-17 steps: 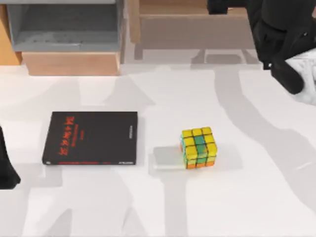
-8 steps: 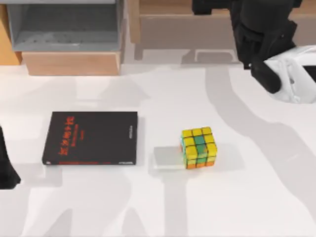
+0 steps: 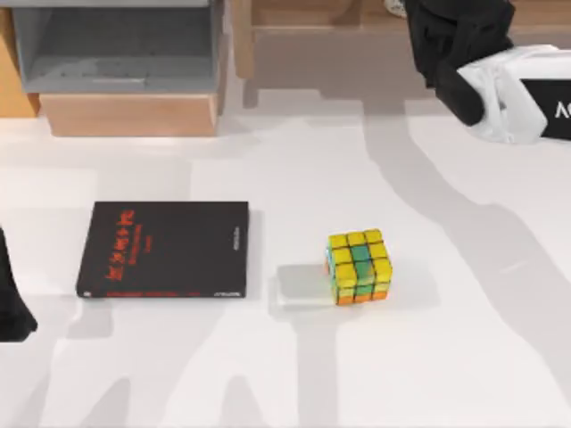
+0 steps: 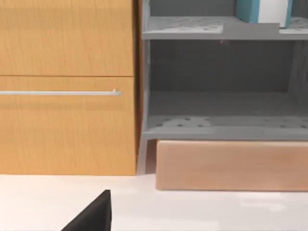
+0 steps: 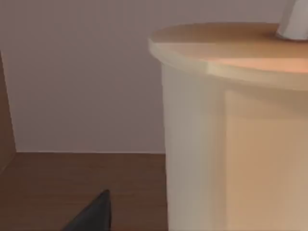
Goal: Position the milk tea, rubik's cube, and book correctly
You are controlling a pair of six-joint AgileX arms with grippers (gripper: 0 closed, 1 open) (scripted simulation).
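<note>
Right arm [image 3: 459, 53] at wooden shelf [image 3: 312, 18]; book [image 3: 165, 249] beside rubik's cube [image 3: 359, 266].

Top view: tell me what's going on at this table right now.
The right arm is up at the far right of the table, by the wooden shelf. A cream cup with a tan lid sits close in front of its wrist camera. The book lies flat on the table's left side, and the rubik's cube sits to its right, apart from it; nothing touches either. The left arm is parked at the left edge.
</note>
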